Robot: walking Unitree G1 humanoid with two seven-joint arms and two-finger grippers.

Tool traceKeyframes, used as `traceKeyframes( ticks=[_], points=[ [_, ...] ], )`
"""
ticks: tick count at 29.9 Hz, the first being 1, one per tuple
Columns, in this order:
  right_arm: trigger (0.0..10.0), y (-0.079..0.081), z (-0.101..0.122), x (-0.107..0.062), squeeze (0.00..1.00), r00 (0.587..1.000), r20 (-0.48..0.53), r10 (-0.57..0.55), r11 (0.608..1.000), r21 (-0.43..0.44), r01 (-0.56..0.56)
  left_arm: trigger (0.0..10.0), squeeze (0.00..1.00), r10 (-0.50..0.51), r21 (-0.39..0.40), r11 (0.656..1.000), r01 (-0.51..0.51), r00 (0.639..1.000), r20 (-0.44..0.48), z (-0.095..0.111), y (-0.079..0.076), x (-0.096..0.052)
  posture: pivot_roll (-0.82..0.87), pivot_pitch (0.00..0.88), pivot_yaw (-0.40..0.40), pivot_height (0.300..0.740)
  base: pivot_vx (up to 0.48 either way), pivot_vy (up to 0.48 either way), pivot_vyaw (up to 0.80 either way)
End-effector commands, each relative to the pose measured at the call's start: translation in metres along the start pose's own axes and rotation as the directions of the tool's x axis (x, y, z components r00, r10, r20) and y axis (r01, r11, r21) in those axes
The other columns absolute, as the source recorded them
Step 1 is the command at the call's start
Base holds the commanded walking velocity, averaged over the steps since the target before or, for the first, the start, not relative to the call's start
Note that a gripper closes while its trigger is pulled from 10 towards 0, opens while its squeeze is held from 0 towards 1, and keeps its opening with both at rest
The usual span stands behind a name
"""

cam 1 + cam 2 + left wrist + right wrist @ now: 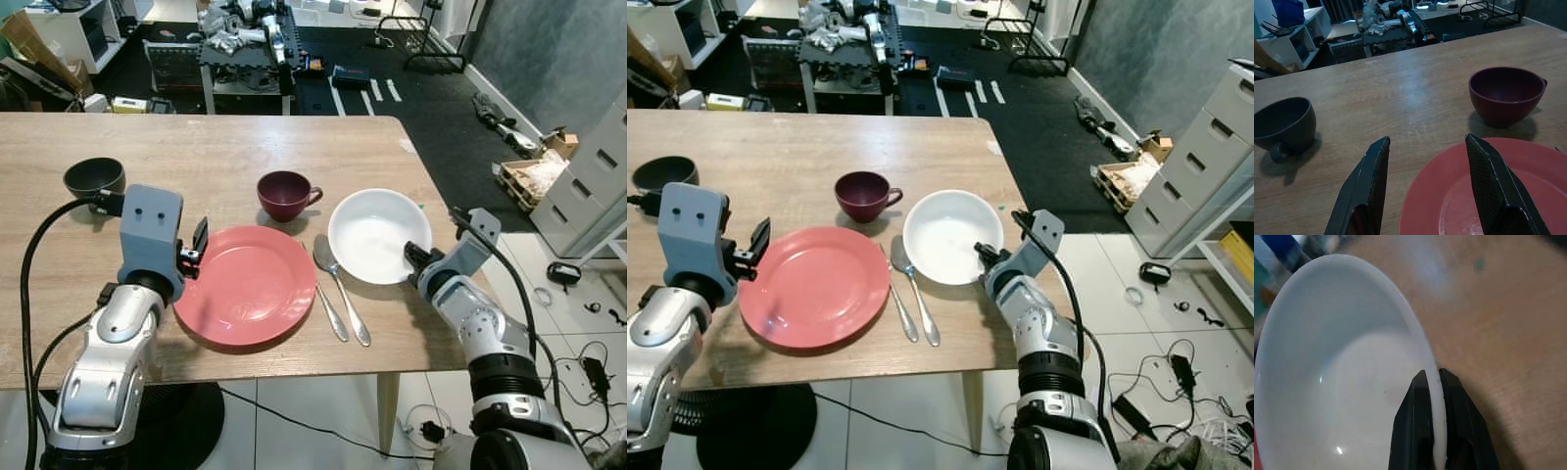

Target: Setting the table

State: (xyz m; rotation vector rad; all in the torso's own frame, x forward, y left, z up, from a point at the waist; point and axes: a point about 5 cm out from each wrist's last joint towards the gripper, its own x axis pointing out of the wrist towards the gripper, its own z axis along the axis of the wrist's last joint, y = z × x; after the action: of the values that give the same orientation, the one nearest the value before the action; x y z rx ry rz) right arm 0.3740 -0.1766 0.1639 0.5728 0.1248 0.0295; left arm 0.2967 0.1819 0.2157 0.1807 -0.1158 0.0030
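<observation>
Held just above the wooden table (216, 157) near its right edge, the white bowl (372, 235) is round, glossy and deep, with a smooth thin rim and a bare inside that catches small highlights. The right gripper (1434, 396) pinches that rim on the side nearest the robot, 1 black finger inside the bowl and 1 outside, pressed together on the wall.

Just left of the bowl lie 2 pieces of silver cutlery: a spoon (338, 284) with its bowl end toward the far side of the table, and a second slim piece (328, 311) beside it whose type cannot be told. Both lie between the white bowl and a coral-red dinner plate (245, 286), which is flat, round and shiny and rests close to the near edge of the table.

Beyond the plate stands a maroon cup (286, 194), upright, its handle pointing right toward the bowl. It stands apart from both the plate and the bowl.

The left gripper (1425, 161) hovers at the left rim of the red plate with its 2 fingers spread apart, holding nothing; the plate edge lies beneath the gap. Farther left on the table stands a dark grey cup (94, 177), well apart from the plate.
</observation>
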Motion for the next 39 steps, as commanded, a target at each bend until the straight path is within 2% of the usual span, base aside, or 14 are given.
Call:
traceKeyframes(
  ticks=[1, 2, 3, 4, 5, 6, 7, 9, 13, 14, 17, 20, 26, 39],
  points=[
    [0.0, 0.006, 0.013, -0.005, 0.0, 0.995, 0.088, 0.039, 0.999, -0.008, -0.038, 10.0, 0.0, 0.002, 0.003, 1.0, -0.002, 1.0, -0.016, -0.004, -0.001, 0.001, 0.08, 0.047, 0.026, 0.74, 0.0, 0.0, 0.0],
    [0.0, 0.012, 0.023, -0.009, 0.0, 0.985, 0.157, 0.069, 0.998, -0.026, -0.065, 10.0, 0.0, 0.001, 0.001, 1.0, -0.001, 1.0, -0.017, -0.004, -0.001, 0.001, 0.07, 0.04, 0.03, 0.74, 0.0, 0.0, 0.0],
    [0.9, 0.017, 0.032, -0.015, 0.0, 0.972, 0.214, 0.099, 0.995, -0.047, -0.091, 10.0, 0.0, -0.002, -0.001, 1.0, 0.002, 1.0, -0.019, -0.005, -0.001, 0.001, 0.07, 0.039, 0.031, 0.74, 0.0, 0.0, 0.0],
    [0.9, 0.017, 0.032, -0.015, 0.0, 0.972, 0.214, 0.099, 0.995, -0.047, -0.091, 10.0, 0.0, -0.002, -0.001, 1.0, 0.002, 1.0, -0.019, -0.005, -0.001, 0.001, 0.07, 0.039, 0.031, 0.74, 0.0, 0.0, 0.0],
    [10.0, 0.023, 0.043, -0.023, 0.0, 0.95, 0.287, 0.121, 0.993, -0.05, -0.111, 10.0, 0.0, -0.007, -0.005, 1.0, 0.007, 1.0, -0.023, -0.005, -0.002, 0.001, 0.06, 0.035, 0.035, 0.74, 0.0, 0.0, 0.0],
    [10.0, 0.023, 0.043, -0.023, 0.0, 0.95, 0.287, 0.121, 0.993, -0.05, -0.111, 10.0, 0.0, -0.007, -0.005, 1.0, 0.007, 1.0, -0.023, -0.005, -0.002, 0.001, 0.06, 0.035, 0.035, 0.74, 0.0, 0.0, 0.0],
    [10.0, 0.028, 0.052, -0.033, 0.0, 0.925, 0.354, 0.137, 0.99, -0.073, -0.118, 10.0, 0.0, -0.017, -0.011, 1.0, 0.017, 0.999, -0.028, -0.007, -0.003, 0.001, 0.05, 0.029, 0.041, 0.74, 0.0, 0.0, 0.0],
    [10.0, 0.033, 0.059, -0.049, 0.0, 0.891, 0.424, 0.161, 0.985, -0.127, -0.117, 10.0, 0.0, -0.037, -0.017, 0.999, 0.036, 0.999, -0.036, -0.008, -0.006, 0.001, 0.04, 0.024, 0.049, 0.74, 0.0, 0.0, 0.0],
    [10.0, 0.033, 0.054, -0.062, 0.0, 0.887, 0.423, 0.184, 0.977, -0.173, -0.12, 10.0, 0.0, -0.057, -0.012, 0.998, 0.056, 0.998, -0.036, -0.009, -0.009, 0.0, 0.03, 0.02, 0.055, 0.74, 0.0, 0.0, 0.0],
    [10.0, 0.032, 0.047, -0.072, 0.0, 0.889, 0.404, 0.215, 0.963, -0.24, -0.123, 10.0, 0.0, -0.073, -0.01, 0.997, 0.072, 0.997, -0.035, -0.009, -0.011, -0.001, 0.03, 0.018, 0.062, 0.74, 0.0, 0.0, 0.0],
    [10.0, 0.024, 0.035, -0.081, 0.0, 0.903, 0.362, 0.232, 0.945, -0.304, -0.121, 10.0, 0.0, -0.085, -0.02, 0.996, 0.085, 0.996, -0.038, -0.011, -0.013, -0.003, 0.01, 0.017, 0.07, 0.74, 0.0, 0.0, 0.0],
    [10.0, 0.019, 0.031, -0.082, 0.0, 0.909, 0.352, 0.225, 0.943, -0.314, -0.112, 10.0, 0.0, -0.094, -0.044, 0.995, 0.092, 0.995, -0.036, -0.011, -0.016, -0.003, 0.01, 0.017, 0.072, 0.74, 0.0, 0.0, 0.0],
    [10.0, 0.021, 0.033, -0.08, 0.0, 0.91, 0.355, 0.213, 0.944, -0.315, -0.098, 10.0, 0.0, -0.092, -0.069, 0.994, 0.091, 0.996, -0.019, -0.009, -0.021, 0.0, 0.01, 0.013, 0.068, 0.74, 0.0, 0.0, 0.0],
    [10.0, 0.018, 0.029, -0.077, 0.0, 0.918, 0.341, 0.201, 0.941, -0.329, -0.083, 10.0, 0.0, -0.097, -0.074, 0.993, 0.097, 0.995, 0.0, -0.006, -0.024, 0.0, 0.01, 0.013, 0.07, 0.74, -0.018, 0.0, 0.0]
  ],
)
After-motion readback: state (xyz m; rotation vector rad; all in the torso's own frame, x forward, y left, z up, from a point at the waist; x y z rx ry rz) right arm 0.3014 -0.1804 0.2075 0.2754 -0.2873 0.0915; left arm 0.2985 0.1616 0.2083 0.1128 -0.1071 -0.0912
